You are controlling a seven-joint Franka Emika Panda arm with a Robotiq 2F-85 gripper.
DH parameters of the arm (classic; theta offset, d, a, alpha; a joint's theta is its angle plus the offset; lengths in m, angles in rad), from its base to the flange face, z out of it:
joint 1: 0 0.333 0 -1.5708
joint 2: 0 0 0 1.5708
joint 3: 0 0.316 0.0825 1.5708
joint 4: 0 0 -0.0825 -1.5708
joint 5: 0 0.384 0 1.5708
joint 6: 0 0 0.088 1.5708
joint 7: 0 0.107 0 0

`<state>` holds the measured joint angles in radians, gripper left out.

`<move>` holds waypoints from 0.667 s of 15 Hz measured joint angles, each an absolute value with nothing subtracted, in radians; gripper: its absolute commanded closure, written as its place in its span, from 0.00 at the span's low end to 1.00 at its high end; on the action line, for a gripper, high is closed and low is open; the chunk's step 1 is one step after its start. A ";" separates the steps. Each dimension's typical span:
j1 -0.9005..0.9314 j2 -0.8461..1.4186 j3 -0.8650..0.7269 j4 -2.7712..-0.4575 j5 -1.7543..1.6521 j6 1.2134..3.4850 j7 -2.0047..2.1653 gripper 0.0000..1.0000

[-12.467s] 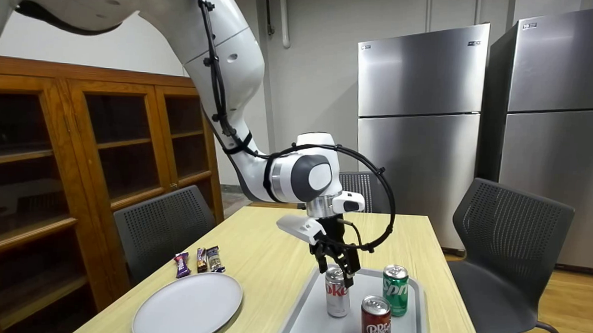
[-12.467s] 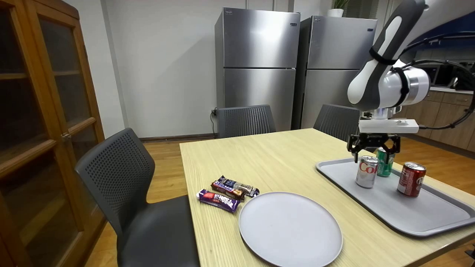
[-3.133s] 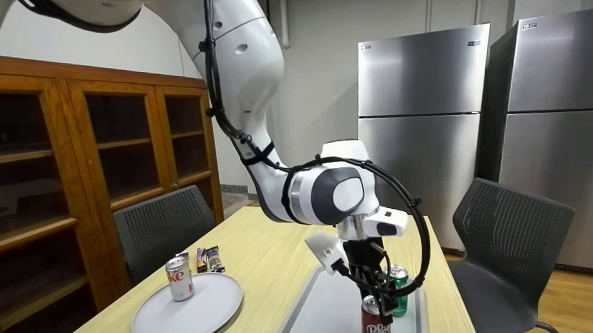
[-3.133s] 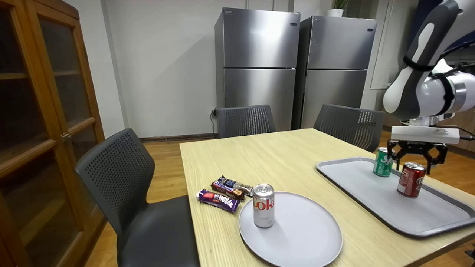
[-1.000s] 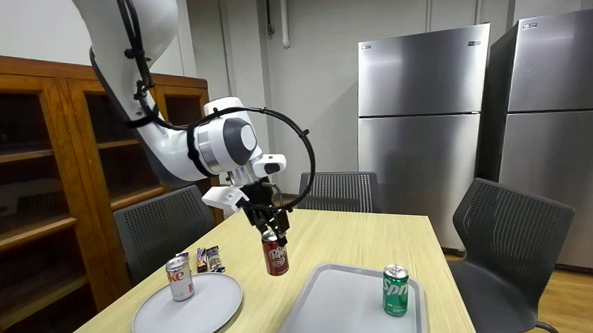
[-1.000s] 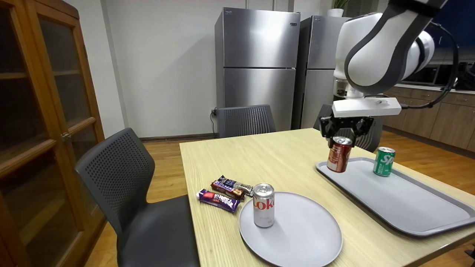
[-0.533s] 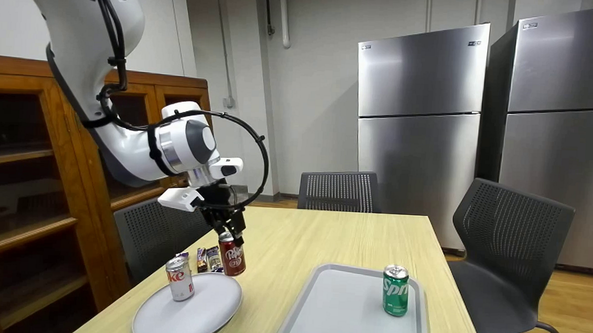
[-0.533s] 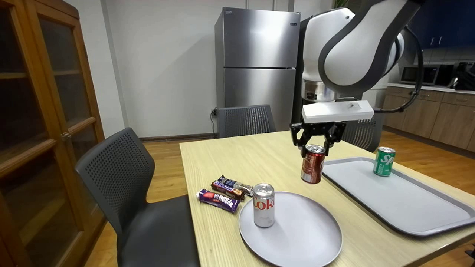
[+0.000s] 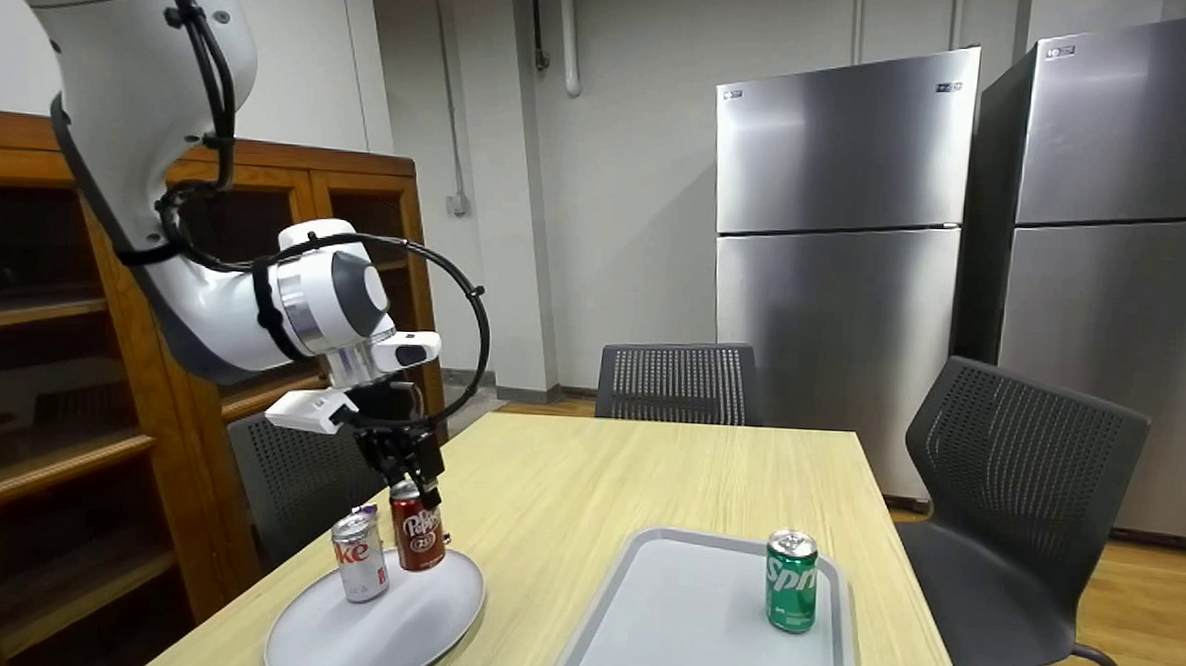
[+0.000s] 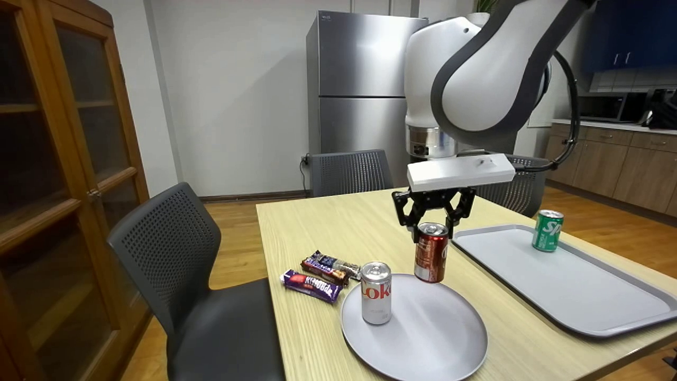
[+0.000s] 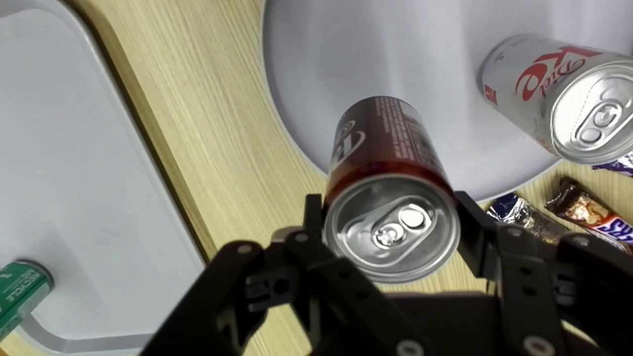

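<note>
Tray [image 9: 681,607]: Sprite can [image 9: 790,582]; plate [image 10: 423,333]: Coke can [image 10: 376,293]; fingers [image 11: 477,237] — gripping red can [image 11: 390,188]

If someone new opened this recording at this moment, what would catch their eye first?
Probably the dark red Dr Pepper can, held in the end effector by the rim of the round gray plate. Next come the silver Diet Coke can standing on that plate and the bright green Sprite can upright on the gray tray. Beyond the table, two tall steel refrigerators loom in an exterior view.
</note>
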<state>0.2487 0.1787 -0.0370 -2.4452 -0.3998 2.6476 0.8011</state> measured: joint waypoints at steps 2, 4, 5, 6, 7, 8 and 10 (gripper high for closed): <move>0.252 0.199 -0.034 -2.440 -0.400 2.648 0.813 0.61; 0.254 0.224 -0.034 -2.430 -0.400 2.648 0.821 0.61; 0.254 0.237 -0.034 -2.422 -0.400 2.648 0.824 0.61; 0.254 0.251 -0.034 -2.412 -0.400 2.648 0.826 0.61; 0.254 0.265 -0.034 -2.400 -0.399 2.648 0.826 0.61; 0.254 0.279 -0.034 -2.388 -0.398 2.648 0.826 0.61; 0.255 0.307 -0.034 -2.363 -0.394 2.648 0.826 0.61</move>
